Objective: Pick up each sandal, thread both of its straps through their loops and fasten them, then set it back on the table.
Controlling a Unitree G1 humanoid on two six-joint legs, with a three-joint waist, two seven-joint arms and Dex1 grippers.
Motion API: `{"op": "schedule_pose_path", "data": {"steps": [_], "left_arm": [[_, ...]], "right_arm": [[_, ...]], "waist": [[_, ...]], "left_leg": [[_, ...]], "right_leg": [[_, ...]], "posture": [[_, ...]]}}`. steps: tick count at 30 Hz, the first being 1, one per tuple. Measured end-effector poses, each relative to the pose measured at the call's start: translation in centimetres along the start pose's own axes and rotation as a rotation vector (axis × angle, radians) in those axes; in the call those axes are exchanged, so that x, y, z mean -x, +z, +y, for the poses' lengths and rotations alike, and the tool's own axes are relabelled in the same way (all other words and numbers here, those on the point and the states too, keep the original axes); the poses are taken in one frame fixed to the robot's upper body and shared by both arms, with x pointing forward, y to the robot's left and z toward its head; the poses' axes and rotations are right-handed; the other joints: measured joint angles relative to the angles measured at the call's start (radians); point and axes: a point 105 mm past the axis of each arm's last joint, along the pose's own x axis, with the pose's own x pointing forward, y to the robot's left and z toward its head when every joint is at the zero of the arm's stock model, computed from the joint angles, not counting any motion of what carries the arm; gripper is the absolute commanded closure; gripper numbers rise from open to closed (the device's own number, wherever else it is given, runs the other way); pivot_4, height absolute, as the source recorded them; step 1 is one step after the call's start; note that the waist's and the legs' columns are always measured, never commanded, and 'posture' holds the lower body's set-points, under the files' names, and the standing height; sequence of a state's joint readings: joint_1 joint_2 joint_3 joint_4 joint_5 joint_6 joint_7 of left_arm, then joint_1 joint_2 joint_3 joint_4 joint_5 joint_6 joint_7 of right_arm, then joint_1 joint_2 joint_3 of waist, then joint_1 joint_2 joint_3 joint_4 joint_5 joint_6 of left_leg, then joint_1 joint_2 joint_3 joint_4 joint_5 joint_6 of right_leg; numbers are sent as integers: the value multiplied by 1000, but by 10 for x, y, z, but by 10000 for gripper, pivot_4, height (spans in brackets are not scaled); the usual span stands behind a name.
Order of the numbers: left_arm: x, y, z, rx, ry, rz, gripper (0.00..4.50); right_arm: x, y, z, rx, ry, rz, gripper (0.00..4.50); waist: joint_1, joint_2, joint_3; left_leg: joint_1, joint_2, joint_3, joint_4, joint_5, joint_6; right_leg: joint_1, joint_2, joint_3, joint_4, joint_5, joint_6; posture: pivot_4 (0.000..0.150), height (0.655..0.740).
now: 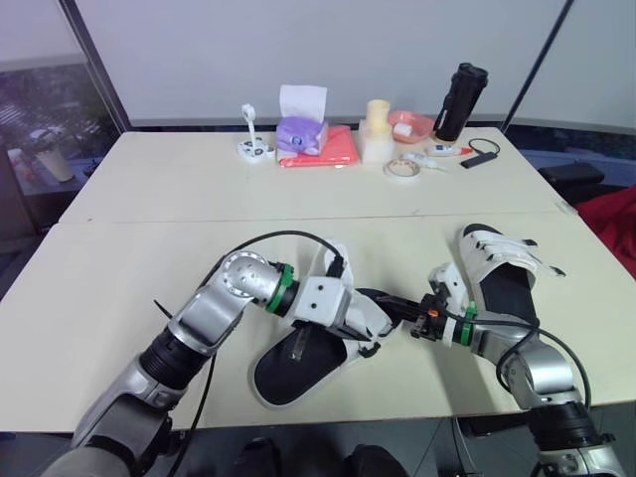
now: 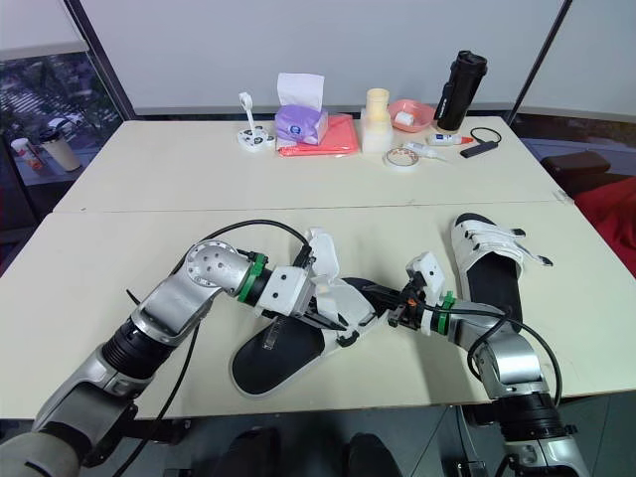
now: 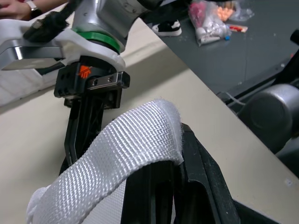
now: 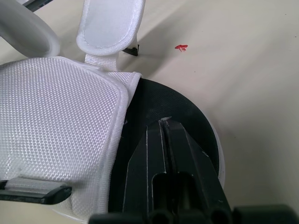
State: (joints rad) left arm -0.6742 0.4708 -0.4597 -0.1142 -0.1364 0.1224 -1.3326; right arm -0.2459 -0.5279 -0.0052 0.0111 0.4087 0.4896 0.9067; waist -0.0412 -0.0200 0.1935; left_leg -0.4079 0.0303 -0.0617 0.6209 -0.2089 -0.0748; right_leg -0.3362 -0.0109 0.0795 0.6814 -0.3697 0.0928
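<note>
Item: near sandal (image 1: 298, 363), resting on the table (image 1: 129, 268) near its front edge. My left end effector (image 3: 180, 140) pinches its white strap (image 3: 117, 149), held raised, likely for threading. My right end effector (image 4: 164, 122), fingers together, presses the footbed (image 4: 194, 116), seemingly to steady it. Second sandal (image 1: 502, 283): near, rightward.

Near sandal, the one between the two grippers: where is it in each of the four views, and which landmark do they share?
Left eye: near sandal low centre, between the arms.
Right eye: sandal low centre too.
Left wrist: its white strap close up, held in the left gripper.
Right wrist: its white upper and black sole, close up.
Shared landmark: the right gripper, shut, at the sandal's end.
</note>
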Motion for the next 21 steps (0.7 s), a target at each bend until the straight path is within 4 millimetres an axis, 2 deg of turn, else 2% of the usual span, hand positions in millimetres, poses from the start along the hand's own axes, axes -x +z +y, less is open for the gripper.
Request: {"op": "schedule_pose_path", "data": {"steps": [6, 13, 16, 21], "left_arm": [[-4, 3, 1, 21, 19, -45, 45000], [2, 7, 8, 177, 83, -113, 45000], [6, 10, 9, 241, 120, -143, 36039], [8, 16, 6, 283, 142, -167, 11209]], "right_arm": [[0, 0, 0, -2, -1, 0, 44846], [-1, 0, 0, -3, 2, -3, 44846], [-1, 0, 0, -3, 2, -3, 45000], [-2, 0, 0, -5, 5, -3, 45000]], "waist": [[0, 0, 0], [-1, 0, 0], [-1, 0, 0], [-1, 0, 0]], "left_leg": [[0, 0, 0, 0, 0, 0], [0, 0, 0, 0, 0, 0], [0, 0, 0, 0, 0, 0], [0, 0, 0, 0, 0, 0]], "right_leg": [[0, 0, 0, 0, 0, 0], [0, 0, 0, 0, 0, 0], [0, 0, 0, 0, 0, 0], [0, 0, 0, 0, 0, 0]], "posture": [[1500, 7400], [1500, 7400], [1500, 7400], [1500, 7400]]}}
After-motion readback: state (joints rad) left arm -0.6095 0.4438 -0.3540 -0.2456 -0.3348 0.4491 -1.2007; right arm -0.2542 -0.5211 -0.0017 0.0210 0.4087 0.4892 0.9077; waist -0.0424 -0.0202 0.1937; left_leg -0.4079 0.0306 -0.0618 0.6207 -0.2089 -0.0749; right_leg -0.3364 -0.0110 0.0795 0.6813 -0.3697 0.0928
